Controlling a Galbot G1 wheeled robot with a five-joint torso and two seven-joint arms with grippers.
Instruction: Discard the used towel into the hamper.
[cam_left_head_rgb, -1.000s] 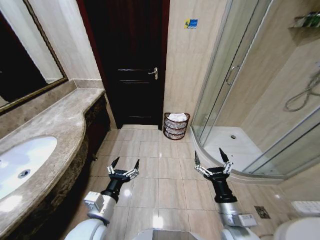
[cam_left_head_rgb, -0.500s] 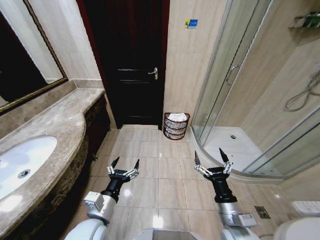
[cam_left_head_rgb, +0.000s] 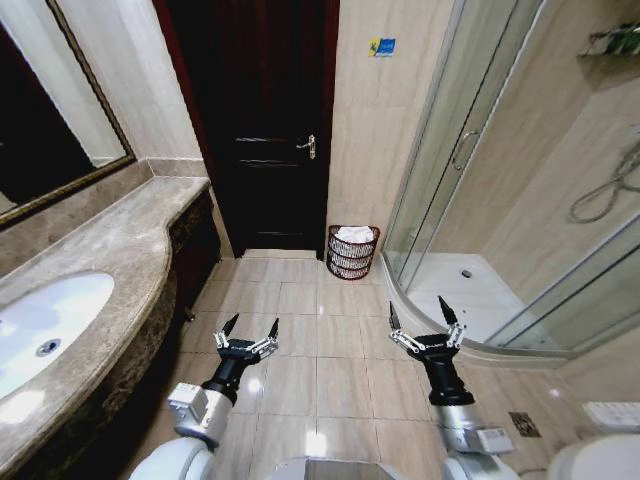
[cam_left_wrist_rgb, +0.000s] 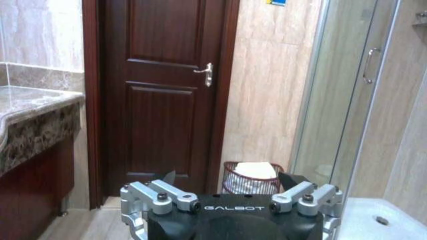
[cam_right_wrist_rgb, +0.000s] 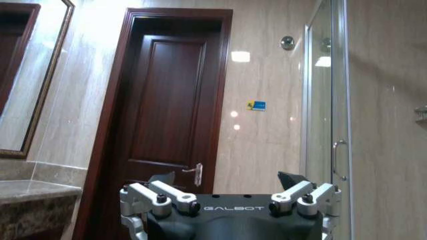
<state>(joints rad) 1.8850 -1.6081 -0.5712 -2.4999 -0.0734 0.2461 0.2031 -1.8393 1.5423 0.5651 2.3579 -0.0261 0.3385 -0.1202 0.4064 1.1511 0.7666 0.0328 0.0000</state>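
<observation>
Brown marble bench (cam_left_head_rgb: 110, 250) curves at nine o'clock. Left claw (cam_left_head_rgb: 248, 336) and right claw (cam_left_head_rgb: 422, 325) hover spread and empty above floor tiles. The reddish-brown wire hamper (cam_left_head_rgb: 352, 254), white towel (cam_left_head_rgb: 354, 234) inside, stands at twelve o'clock, well apart. Driving closer risks clipping the glass shower door (cam_left_head_rgb: 440, 150).

Bright, even light fills the room; glare spots shine on the floor tiles (cam_left_head_rgb: 318, 440) and wall (cam_right_wrist_rgb: 241, 56). The door (cam_left_head_rgb: 265, 120) stays dark; straight lines bow at the edges.

hamper (cam_left_head_rgb: 352, 252) against wall between door (cam_left_head_rgb: 268, 130) and shower (cam_left_head_rgb: 470, 250), towel (cam_left_head_rgb: 354, 234) inside
</observation>
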